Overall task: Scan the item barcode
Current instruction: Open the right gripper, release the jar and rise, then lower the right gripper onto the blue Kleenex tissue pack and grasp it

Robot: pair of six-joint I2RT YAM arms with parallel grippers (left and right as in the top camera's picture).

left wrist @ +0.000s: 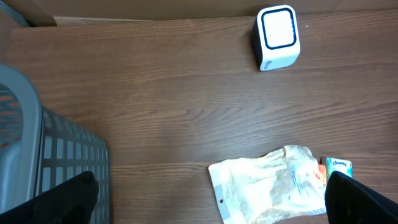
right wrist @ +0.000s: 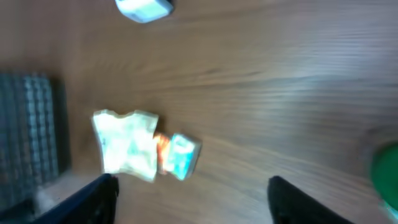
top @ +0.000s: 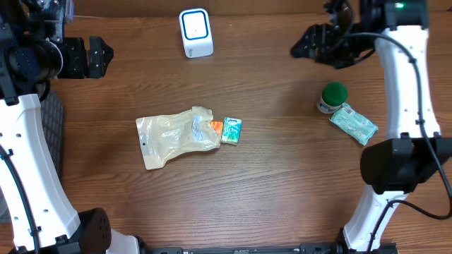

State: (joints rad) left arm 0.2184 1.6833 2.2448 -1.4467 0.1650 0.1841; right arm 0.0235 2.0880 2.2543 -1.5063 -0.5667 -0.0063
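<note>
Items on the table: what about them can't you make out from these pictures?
Overhead: barcodes on the teal packet and clear bag, too small.
Right wrist: the green-capped jar, blurred and cut by the right edge.
Left wrist: the grey basket, cut by the left edge.

On the table there are one white barcode scanner point(top: 195, 32), one crumpled clear plastic bag point(top: 173, 136), one small teal tissue pack point(top: 232, 130), one pale green wipes packet point(top: 353, 124) and one green-capped container point(top: 332, 97). One grey basket point(left wrist: 37, 162) stands at the left edge.
</note>
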